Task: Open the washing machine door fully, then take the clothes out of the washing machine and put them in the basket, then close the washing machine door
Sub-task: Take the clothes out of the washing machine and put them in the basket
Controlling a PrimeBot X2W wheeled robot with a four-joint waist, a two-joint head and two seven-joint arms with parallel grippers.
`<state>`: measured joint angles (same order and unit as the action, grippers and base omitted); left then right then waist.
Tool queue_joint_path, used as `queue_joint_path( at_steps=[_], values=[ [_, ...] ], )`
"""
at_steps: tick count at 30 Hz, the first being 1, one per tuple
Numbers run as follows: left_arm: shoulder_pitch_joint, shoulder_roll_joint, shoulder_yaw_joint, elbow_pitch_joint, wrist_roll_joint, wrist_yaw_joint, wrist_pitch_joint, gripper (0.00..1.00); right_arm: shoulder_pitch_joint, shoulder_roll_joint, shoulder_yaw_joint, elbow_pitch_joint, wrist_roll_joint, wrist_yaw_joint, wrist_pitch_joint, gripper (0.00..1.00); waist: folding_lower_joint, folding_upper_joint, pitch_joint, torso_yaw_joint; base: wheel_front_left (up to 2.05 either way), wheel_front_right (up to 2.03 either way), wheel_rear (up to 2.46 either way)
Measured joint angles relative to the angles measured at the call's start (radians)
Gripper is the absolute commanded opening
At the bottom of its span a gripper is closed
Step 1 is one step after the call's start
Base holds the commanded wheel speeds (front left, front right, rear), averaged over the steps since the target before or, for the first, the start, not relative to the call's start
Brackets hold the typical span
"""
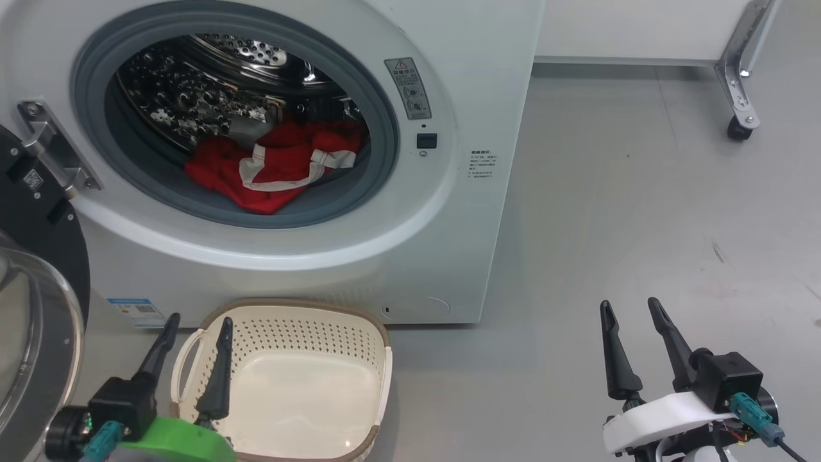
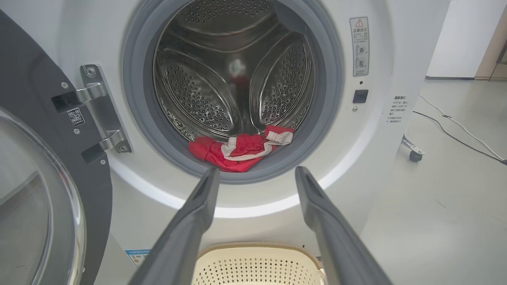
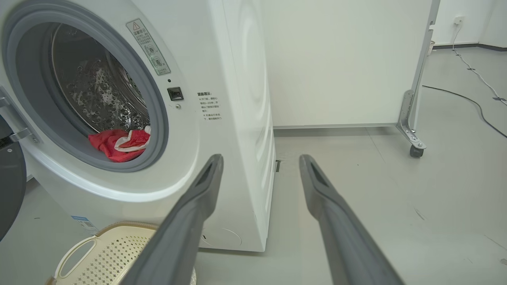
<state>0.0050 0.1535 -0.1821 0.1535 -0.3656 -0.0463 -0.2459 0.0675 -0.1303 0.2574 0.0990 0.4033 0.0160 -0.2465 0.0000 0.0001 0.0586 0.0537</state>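
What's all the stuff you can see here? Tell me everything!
washer: one, white, straight ahead
door: one, black rim, clear glass, swung open at left
drum: one, shiny steel, inside the washer
clothes: one piece, red with white trim, at the drum's front
basket: one, cream, brown rim, empty, on the floor before the washer
panel: one, white, on a wheeled leg, right of the washer
cables: two, black and white, on the floor far right
floor: one, grey, all around
left gripper: one, dark fingers, open, by the basket's left side
right gripper: one, dark fingers, open, over the floor at right
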Motion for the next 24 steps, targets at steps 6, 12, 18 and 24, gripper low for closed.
queue_joint_path(
  at_steps=[6,12,18,24],
  values=[
    [-0.012,0.072,0.025,-0.013,0.026,0.000,0.040,1.00,-0.007,0.007,0.020,-0.016,-0.018,0.000,0.000,1.00,0.0000,0.0000,0.056,-0.022,0.00,0.00,0.00],
    [-0.099,0.145,0.050,-0.021,0.036,-0.013,0.094,1.00,-0.034,0.022,0.033,-0.031,-0.018,-0.001,0.000,1.00,0.0000,0.0000,0.127,-0.053,0.00,0.00,0.00],
    [-0.213,0.232,0.081,-0.013,0.042,-0.031,0.175,1.00,-0.085,0.033,0.045,-0.047,-0.027,0.000,0.000,1.00,0.0000,0.0000,0.204,-0.093,0.00,0.00,0.00],
    [-0.344,0.266,0.091,0.009,0.040,-0.043,0.239,1.00,-0.130,0.044,0.064,-0.049,-0.027,0.003,0.000,1.00,0.0000,0.0000,0.277,-0.143,0.00,0.00,0.00]
  ],
)
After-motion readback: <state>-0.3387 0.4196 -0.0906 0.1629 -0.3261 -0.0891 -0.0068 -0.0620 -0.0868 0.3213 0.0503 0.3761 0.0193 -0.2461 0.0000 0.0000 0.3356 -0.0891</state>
